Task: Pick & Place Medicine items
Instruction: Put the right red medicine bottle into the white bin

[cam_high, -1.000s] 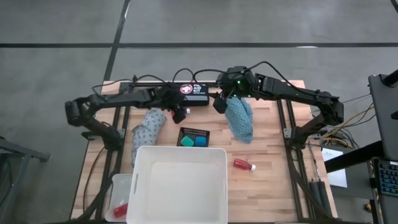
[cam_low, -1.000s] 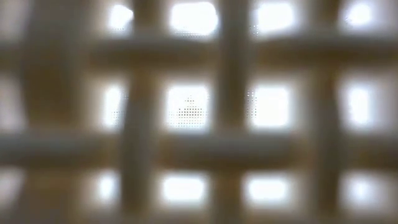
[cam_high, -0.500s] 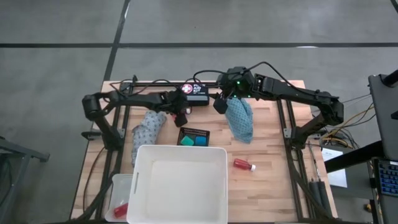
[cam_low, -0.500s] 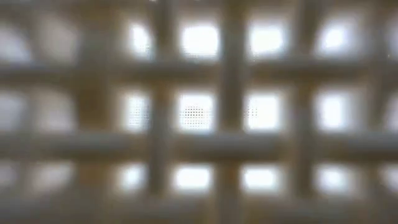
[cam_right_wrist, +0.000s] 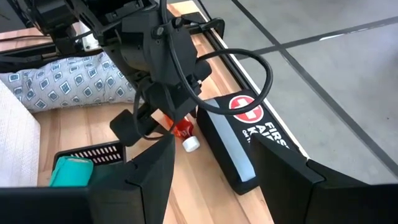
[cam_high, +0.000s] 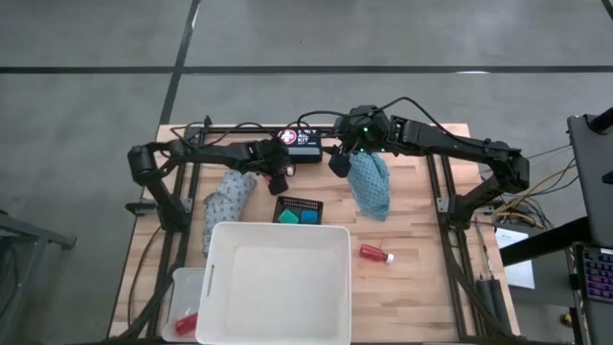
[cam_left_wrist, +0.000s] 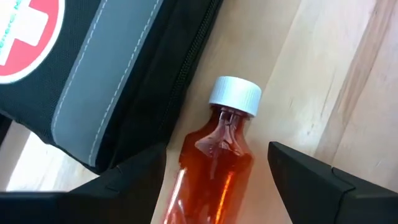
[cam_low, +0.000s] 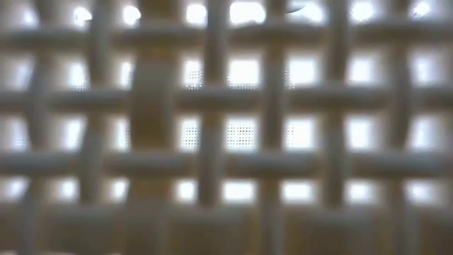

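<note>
**Left claw straddles a red bottle beside the first aid kit; right claw hovers empty near the teal cloth**

Seen from above, a wooden counter point(cam_high: 412, 206) carries both dark arms. The left claw point(cam_high: 278, 177) sits at the far middle of the counter, just in front of a black first aid kit point(cam_high: 302, 144). Its wrist camera shows its two fingers spread apart, one on each side of a small red bottle point(cam_left_wrist: 214, 165) with a white cap; the bottle lies on the wood touching or nearly touching the kit's zippered edge, and the fingers do not yet press it.

The right claw point(cam_high: 340, 158) hovers close by, on the other side of the kit, part open and empty, near a teal cloth point(cam_high: 371, 184) that lies on the counter below the right arm.

A grey patterned cloth point(cam_high: 228, 199) lies to the left of a small black mesh tray point(cam_high: 299, 203), which holds a green tub point(cam_high: 286, 218) and a blue tub point(cam_high: 308, 218). A second red bottle point(cam_high: 375, 254) lies to the right of a big white tub point(cam_high: 278, 283). A third red bottle point(cam_high: 186, 324) rests in a clear container point(cam_high: 185, 287) at the near left corner.

The table-level camera shows only a blurred white lattice point(cam_low: 226, 134).
</note>
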